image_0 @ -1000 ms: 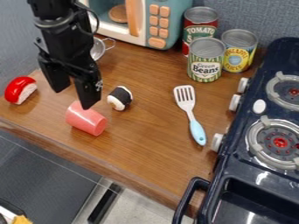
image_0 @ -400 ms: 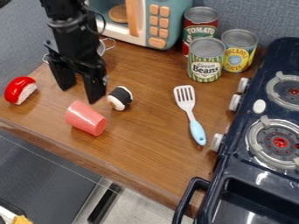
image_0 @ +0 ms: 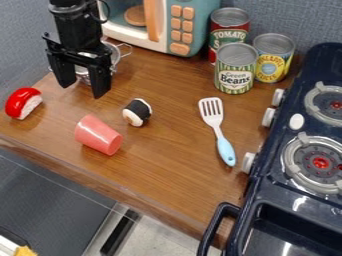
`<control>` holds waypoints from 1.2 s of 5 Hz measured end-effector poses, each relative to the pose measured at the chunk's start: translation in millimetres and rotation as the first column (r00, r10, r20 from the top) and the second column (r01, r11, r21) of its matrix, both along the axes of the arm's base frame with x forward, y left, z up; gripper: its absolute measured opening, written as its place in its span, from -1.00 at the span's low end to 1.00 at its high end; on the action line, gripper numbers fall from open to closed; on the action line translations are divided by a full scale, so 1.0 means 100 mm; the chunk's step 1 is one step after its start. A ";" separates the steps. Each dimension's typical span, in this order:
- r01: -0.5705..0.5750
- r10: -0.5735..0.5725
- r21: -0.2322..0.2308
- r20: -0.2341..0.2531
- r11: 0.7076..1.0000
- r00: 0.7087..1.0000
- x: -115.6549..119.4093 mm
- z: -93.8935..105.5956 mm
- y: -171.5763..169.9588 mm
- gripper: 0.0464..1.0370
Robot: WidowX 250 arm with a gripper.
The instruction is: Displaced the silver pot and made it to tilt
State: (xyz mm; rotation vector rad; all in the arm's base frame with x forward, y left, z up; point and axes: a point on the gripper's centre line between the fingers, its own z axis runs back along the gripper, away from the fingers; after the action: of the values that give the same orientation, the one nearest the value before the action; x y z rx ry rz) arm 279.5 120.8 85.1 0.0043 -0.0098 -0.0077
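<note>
End effector (image_0: pixel 82 89) w/ fingers spread, partly hiding silver pot (image_0: pixel 114 53), pink cup (image_0: pixel 97 135) lying on ctr (image_0: pixel 170 165)

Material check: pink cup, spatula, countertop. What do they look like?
Pink cup: probably molded plastic, satin; even opaque colour, soft sheen. Spatula: pale slotted head and light-blue handle, both likely plastic, though silicone or coated metal isn't ruled out. Countertop: brown with streaky grain, low sheen; solid wood or wood-look laminate, can't tell which.
</note>
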 end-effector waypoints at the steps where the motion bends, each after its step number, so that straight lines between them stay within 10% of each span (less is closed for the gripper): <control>1: -0.013 0.013 -0.007 -0.003 1.000 1.000 0.11 -0.06 0.13 0.92; 6: -0.024 0.023 0.021 0.051 0.999 0.998 0.72 -0.39 0.41 0.93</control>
State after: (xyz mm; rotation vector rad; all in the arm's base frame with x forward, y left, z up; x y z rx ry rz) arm 351.7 162.2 46.3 0.0260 -0.0607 0.0161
